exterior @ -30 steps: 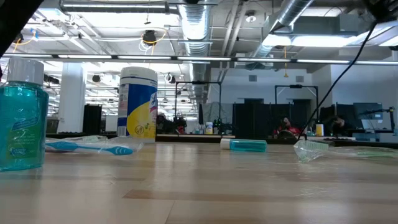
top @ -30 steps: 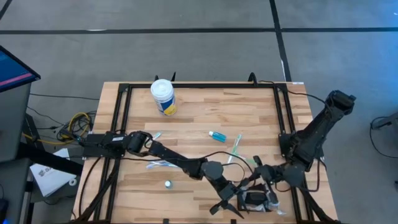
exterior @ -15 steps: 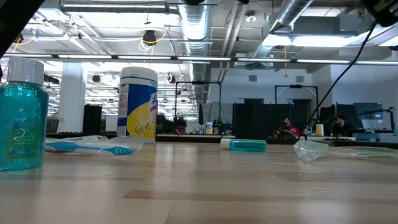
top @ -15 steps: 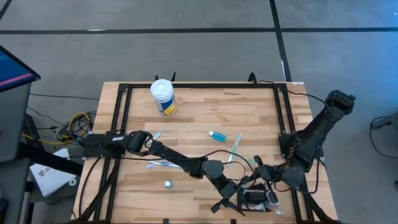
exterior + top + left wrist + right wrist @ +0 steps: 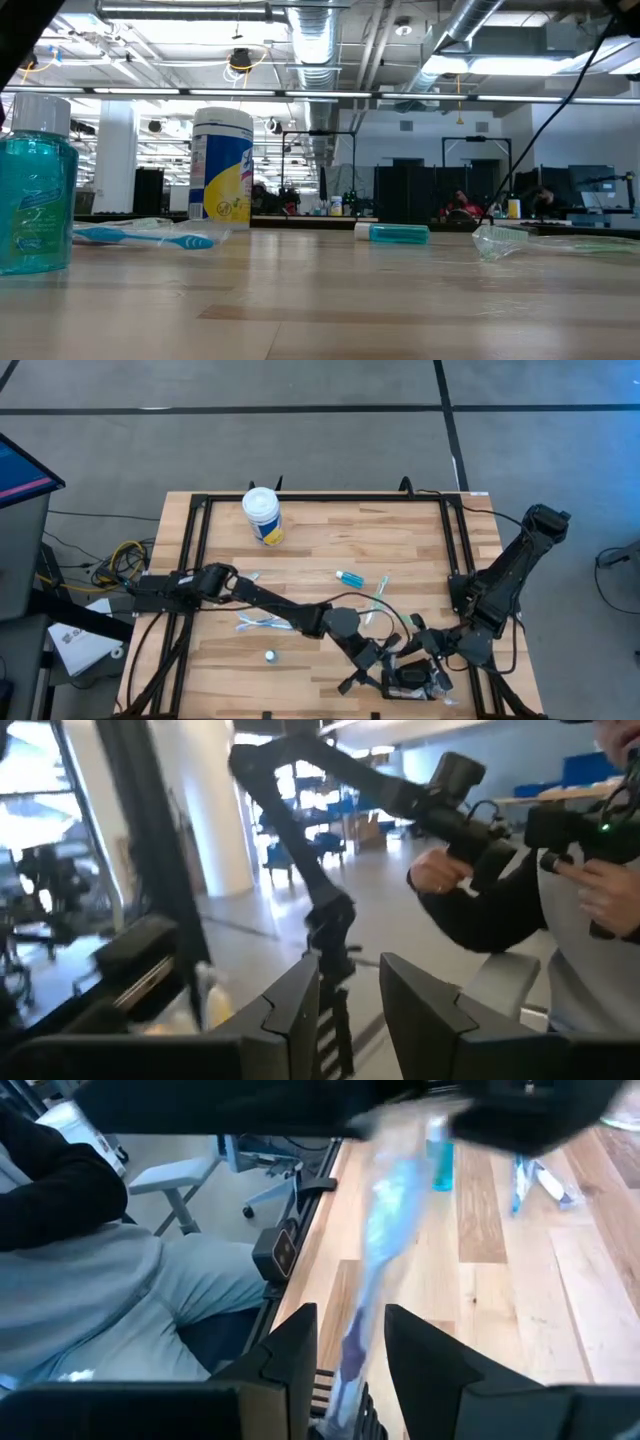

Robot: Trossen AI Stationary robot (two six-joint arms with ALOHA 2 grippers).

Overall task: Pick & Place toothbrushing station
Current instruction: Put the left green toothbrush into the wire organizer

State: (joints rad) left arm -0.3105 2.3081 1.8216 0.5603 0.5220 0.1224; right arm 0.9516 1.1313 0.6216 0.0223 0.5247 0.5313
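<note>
Near the table's (image 5: 300, 560) front edge, both grippers (image 5: 372, 678) (image 5: 425, 658) met at the toothbrushing station (image 5: 412, 680), fingers apart with no visible grip, so steady alignment seemed wise.

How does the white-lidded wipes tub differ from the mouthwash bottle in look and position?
In the low view the wipes tub is opaque, yellow and blue, with a white lid; the mouthwash bottle is see-through teal with a white cap. The tub stands farther back on the table; the bottle stands close to the camera at the picture's edge. Both stand upright.
</note>
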